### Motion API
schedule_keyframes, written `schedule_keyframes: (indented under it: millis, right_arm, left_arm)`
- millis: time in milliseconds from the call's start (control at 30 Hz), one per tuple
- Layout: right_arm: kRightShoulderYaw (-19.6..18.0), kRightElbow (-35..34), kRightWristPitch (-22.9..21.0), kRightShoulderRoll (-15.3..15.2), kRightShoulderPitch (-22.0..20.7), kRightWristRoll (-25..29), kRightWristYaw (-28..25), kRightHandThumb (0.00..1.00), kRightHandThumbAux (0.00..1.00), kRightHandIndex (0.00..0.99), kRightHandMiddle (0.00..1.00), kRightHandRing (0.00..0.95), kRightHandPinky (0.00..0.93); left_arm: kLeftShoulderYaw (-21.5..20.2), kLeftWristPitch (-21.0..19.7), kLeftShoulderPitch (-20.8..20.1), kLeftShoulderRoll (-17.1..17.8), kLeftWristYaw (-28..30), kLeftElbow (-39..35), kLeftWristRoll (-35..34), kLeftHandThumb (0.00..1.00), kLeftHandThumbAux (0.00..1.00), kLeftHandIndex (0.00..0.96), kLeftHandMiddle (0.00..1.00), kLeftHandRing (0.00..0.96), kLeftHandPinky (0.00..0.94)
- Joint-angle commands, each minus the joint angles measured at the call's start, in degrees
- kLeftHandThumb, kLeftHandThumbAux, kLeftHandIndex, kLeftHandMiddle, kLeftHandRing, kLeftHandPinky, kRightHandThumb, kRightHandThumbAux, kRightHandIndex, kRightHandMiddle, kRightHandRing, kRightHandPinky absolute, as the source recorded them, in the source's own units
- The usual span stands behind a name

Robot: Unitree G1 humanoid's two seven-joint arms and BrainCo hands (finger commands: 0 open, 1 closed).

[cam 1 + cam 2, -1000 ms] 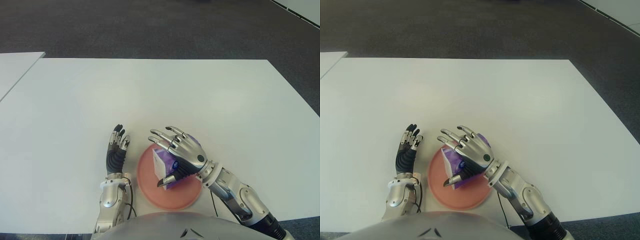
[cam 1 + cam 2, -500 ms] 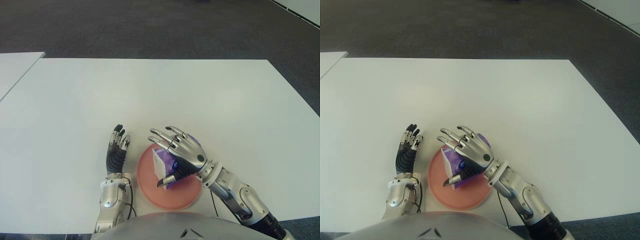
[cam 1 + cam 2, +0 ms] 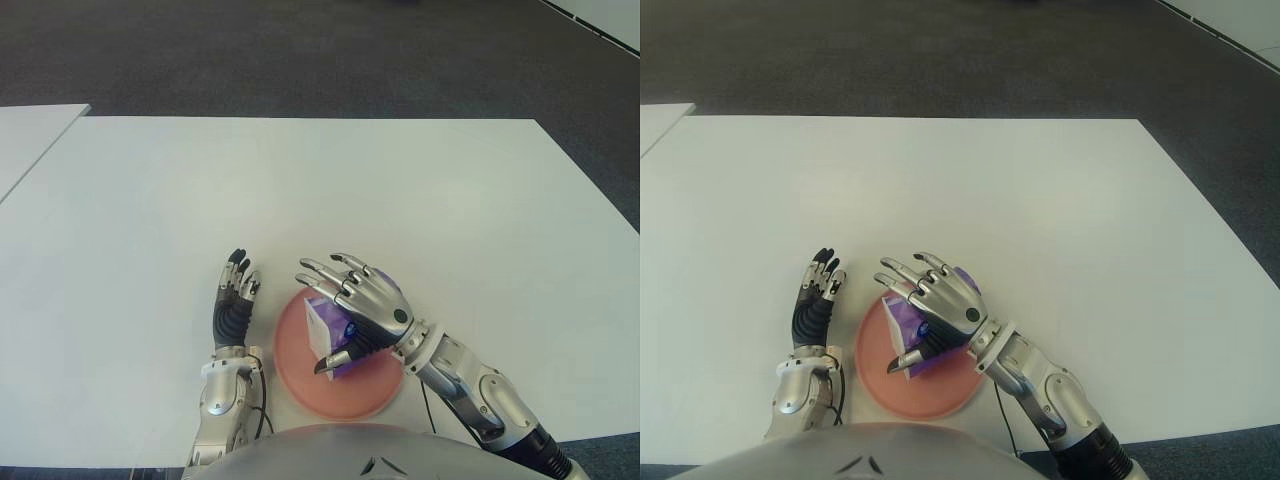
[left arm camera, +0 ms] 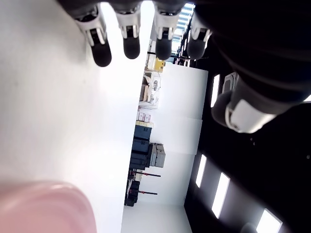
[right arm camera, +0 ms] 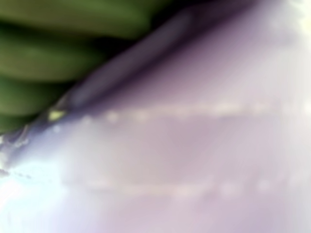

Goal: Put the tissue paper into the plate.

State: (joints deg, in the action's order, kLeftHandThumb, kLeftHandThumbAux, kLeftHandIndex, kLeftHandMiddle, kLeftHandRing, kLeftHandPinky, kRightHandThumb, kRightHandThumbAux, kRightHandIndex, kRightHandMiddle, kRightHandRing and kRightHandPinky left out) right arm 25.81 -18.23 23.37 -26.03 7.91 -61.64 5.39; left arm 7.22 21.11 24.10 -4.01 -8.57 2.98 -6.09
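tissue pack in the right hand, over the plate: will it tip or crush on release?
Tissue pack looks like a soft plastic-wrapped block, so probably light and squashable. It stands on a narrow side under the right hand, so it may topple onto the plate.

A large white table [image 3: 330,190] fills most of the view. Beyond its far edge, dark grey carpet [image 3: 260,50] is seen. A second white table [image 3: 30,135] is placed to the left, and a pale surface [image 3: 600,20] shows at the far right corner.
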Motion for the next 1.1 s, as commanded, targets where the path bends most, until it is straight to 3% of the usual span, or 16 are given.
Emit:
schedule_keyframes:
  millis: [33,333,1100]
  right_arm:
    - [-0.16,-0.06,-0.61,0.05,-0.65,0.07,-1.07,0.196,0.299,0.0,0.0,0.0,0.0]
    - [-0.16,-0.23,-0.74,0.11,-0.77,-0.28,-1.5,0.188,0.298,0.0,0.0,0.0,0.0]
    - [0.1,-1.71,-1.69,0.22,-0.21,-1.41,-2.6,0.164,0.321,0.0,0.0,0.0,0.0]
  left_arm:
    - [0.44,-1.2,0.9,-3.96,-1.02,1.92,0.33,0.241,0.538,0.082,0.073,0.07,0.101]
    - [0.3,-0.72,0.78,-4.25,-1.31,2.31,-0.26,0.257,0.535,0.103,0.097,0.103,0.143]
    - [0.54,-0.94,1.38,-3.27,-1.42,1.74,1.52,0.241,0.54,0.079,0.074,0.078,0.109]
